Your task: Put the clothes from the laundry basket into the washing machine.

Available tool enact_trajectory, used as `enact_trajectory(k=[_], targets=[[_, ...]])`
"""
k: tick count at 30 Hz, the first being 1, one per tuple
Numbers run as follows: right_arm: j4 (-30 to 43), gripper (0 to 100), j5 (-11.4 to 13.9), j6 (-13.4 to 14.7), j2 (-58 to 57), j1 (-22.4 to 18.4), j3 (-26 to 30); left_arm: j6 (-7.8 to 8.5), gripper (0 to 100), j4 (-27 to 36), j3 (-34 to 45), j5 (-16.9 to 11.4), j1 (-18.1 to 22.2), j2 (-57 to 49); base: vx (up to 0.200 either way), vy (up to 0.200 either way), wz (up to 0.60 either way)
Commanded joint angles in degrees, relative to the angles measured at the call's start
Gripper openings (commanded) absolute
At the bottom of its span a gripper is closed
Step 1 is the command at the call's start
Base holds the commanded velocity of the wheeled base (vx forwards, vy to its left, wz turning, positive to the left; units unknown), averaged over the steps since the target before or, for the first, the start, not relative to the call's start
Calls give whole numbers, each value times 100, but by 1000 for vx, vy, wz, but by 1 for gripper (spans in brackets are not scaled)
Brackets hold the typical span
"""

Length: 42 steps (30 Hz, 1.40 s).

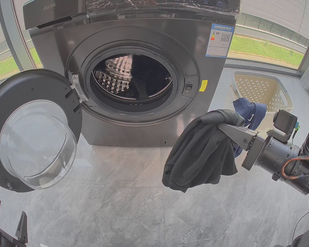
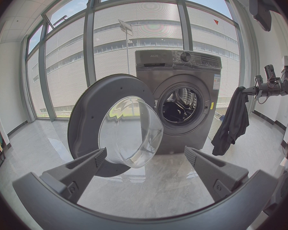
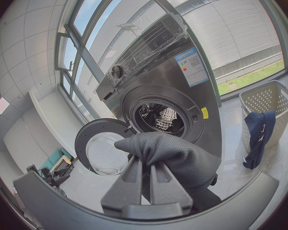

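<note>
My right gripper point(image 1: 230, 127) is shut on a dark grey garment point(image 1: 201, 151) that hangs in the air in front of the washing machine point(image 1: 134, 66), to the right of and below its round opening point(image 1: 132, 78). In the right wrist view the cloth point(image 3: 169, 154) is bunched between the closed fingers point(image 3: 160, 179). The machine's door point(image 1: 31, 131) is swung fully open to the left. A navy garment point(image 1: 250, 112) hangs over the rim of the beige laundry basket point(image 1: 264, 90) at the right. My left gripper point(image 1: 8, 222) is open, low at the left.
The machine stands against a wall of large windows. The grey tiled floor point(image 1: 127, 196) stretches in front of it. The open door point(image 2: 115, 128) reaches out over the floor on the left, between my left gripper point(image 2: 144, 158) and the drum.
</note>
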State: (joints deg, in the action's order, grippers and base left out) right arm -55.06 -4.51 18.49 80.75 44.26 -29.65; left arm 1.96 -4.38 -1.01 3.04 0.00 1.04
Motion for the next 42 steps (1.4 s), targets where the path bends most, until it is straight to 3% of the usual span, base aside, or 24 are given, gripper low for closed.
enact_trajectory(k=[1,4,9,13,18,20,21,22,23,25,29,32,34,42], targets=[[5,0,-15,-21,134,12,-85,-3,100,-2,101,4,0,-104,0,200,0],[5,0,-32,-21,248,21,-217,32,100,-2,101,13,0,-104,0,0,0],[5,0,-59,-21,512,38,-489,-56,100,-2,101,48,0,-104,0,0,0],[5,0,-103,-21,767,118,-797,6,100,-2,101,66,9,-104,0,0,0],[-13,0,-472,5,1180,241,-1342,76,100,-98,40,13,9,-95,0,0,0],[-13,0,-516,14,1250,285,-1535,23,100,-309,-382,-75,26,-51,0,0,0],[-13,0,-516,49,1329,311,-1755,-152,100,-415,-1059,-435,53,99,0,0,0],[-13,0,-516,49,1329,311,-1755,-152,100,-415,-1059,-435,53,99,0,0,0],[-22,0,-507,58,1452,311,-1966,-267,100,-283,-1402,-884,9,468,0,0,0],[-48,0,-507,75,1567,337,-2133,-328,100,-160,-1446,-1349,35,977,0,0,0],[-365,0,-428,119,1830,399,-2423,-152,100,-432,-1323,-2448,35,2419,0,0,0],[-479,0,-410,128,1988,399,-2651,-20,100,-1021,-1323,-2923,-26,3263,0,0,0],[-479,0,-384,137,2068,408,-2810,-12,100,-1303,-1375,-3151,-176,3808,0,0,0],[-417,0,-270,137,2331,460,-3188,-12,100,-2058,-1604,-3160,-1248,5557,0,0,0]])
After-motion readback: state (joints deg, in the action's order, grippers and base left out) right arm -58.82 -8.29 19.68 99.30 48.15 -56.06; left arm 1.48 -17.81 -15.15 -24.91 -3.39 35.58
